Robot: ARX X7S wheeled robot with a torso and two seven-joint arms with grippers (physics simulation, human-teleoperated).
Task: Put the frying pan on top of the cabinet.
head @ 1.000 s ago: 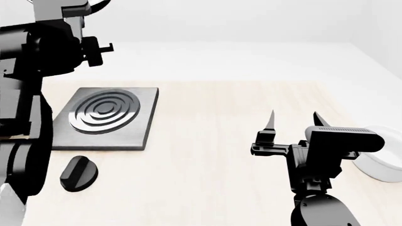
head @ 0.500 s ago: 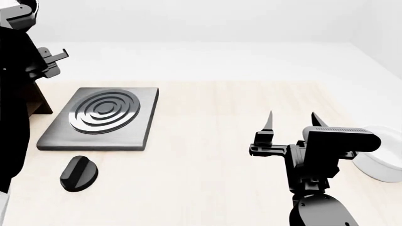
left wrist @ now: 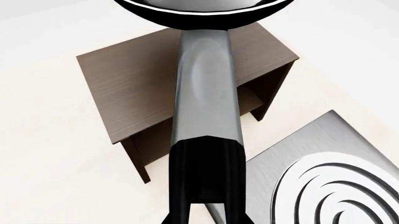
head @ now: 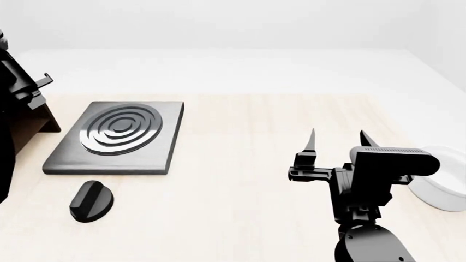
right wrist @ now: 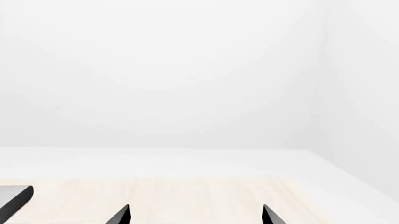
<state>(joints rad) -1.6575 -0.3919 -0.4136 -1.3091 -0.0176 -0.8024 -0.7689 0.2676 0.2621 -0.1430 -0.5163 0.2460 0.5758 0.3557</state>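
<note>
In the left wrist view, the frying pan (left wrist: 201, 21) is glossy black with a thin pale rim. Its long handle (left wrist: 203, 93) runs back to my left gripper (left wrist: 206, 217), which is shut on the handle's black end. The pan hangs in the air over the far edge of the cabinet (left wrist: 131, 88), a dark brown wooden box with one open side, and the handle crosses over its top. In the head view only a corner of the cabinet (head: 35, 124) shows at the far left, behind my left arm (head: 11, 93); the pan is out of view. My right gripper (head: 337, 141) is open and empty above the table.
The grey square burner plate (head: 117, 136) with concentric rings lies right beside the cabinet; it also shows in the left wrist view (left wrist: 330, 182). A small black knob (head: 91, 201) lies in front of it. A white bowl (head: 440, 183) sits at the table's right edge.
My left arm has swung left, almost out of the head view, uncovering the cabinet's corner and the burner plate's left edge. The right arm has barely moved.
</note>
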